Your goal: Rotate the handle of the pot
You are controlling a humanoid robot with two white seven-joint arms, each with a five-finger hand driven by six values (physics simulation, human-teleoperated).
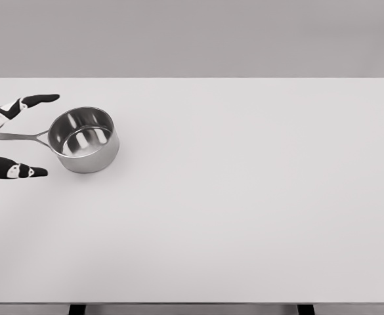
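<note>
Steel pot (84, 140) sits at far left of table (244, 197), upright, empty, handle (18, 136) pointing left. Left hand (11, 134) at img edge, fingers (37, 99) spread, straddling handle w/o touching, holding nothing. Pot prob rigid, light-ish, slick metal; likely slides easy. Best grip: thin handle near its end, more leverage for turning.

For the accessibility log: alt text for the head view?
A small steel saucepan stands on a white table at far left, its handle pointing left between two spread fingers of the robot's left hand.
</note>
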